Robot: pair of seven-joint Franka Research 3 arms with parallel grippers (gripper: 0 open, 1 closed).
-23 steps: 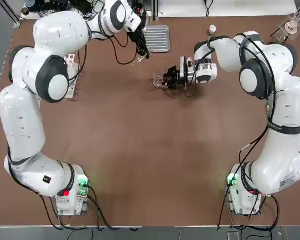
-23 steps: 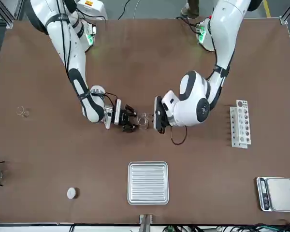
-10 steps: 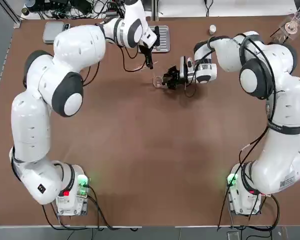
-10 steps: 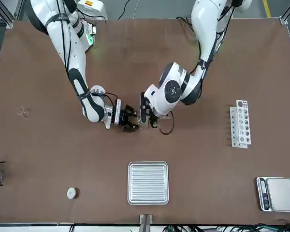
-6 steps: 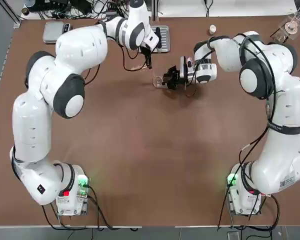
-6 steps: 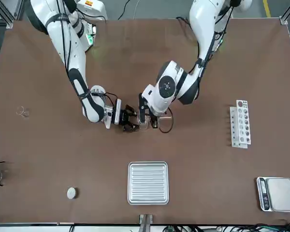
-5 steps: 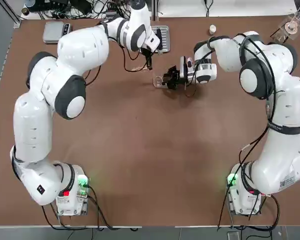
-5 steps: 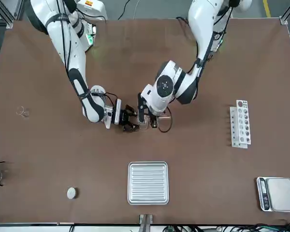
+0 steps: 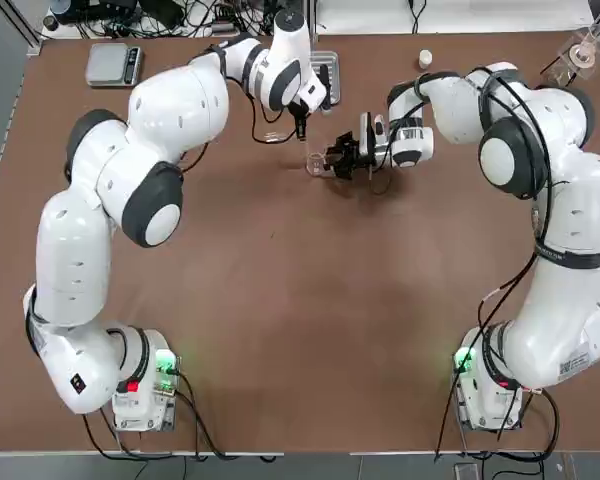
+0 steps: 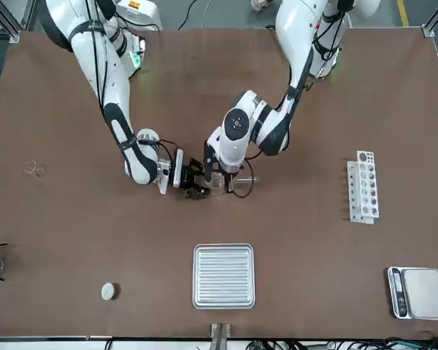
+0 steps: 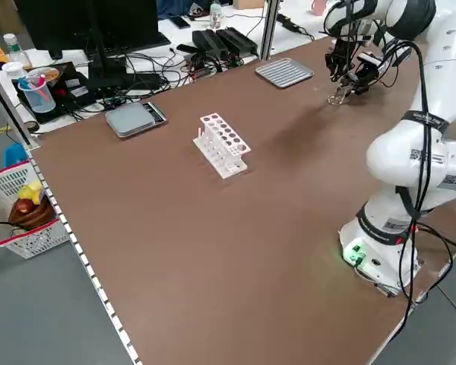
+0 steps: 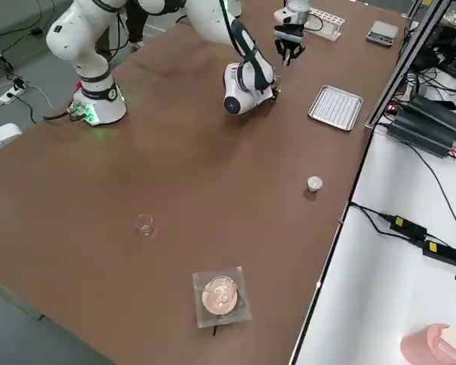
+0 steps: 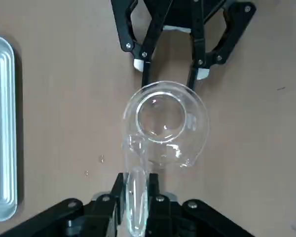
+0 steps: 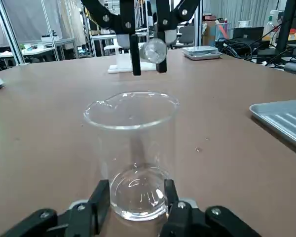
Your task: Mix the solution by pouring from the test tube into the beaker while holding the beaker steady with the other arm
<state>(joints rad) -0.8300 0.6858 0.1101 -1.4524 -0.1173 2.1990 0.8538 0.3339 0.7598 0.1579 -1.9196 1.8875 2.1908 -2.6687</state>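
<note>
The beaker (image 9: 316,163) (image 10: 217,184) stands upright on the brown table, clear glass with a little clear liquid at its bottom (image 14: 135,190). My right gripper (image 14: 135,201) (image 9: 329,161) is shut on the beaker low down, one finger on each side of its base. My left gripper (image 13: 136,193) (image 9: 300,126) is shut on the test tube (image 13: 136,197), a thin clear tube. The tube's far end lies over the beaker's rim (image 13: 165,123). From the right wrist, the test tube (image 14: 153,50) hangs above and behind the beaker between the left gripper's black fingers (image 14: 133,54).
A ribbed metal tray (image 9: 322,76) (image 10: 223,275) lies just beyond the beaker. A white tube rack (image 10: 363,186), a scale (image 10: 418,293), a white cap (image 10: 108,292), a tiny glass vessel (image 10: 33,169) and a flask on a stand (image 9: 583,50) stand farther off. Small droplets (image 13: 101,159) dot the table.
My left arm has swung in toward the beaker, carrying the test tube from beside it to over its rim. The right gripper and the beaker have stayed put.
</note>
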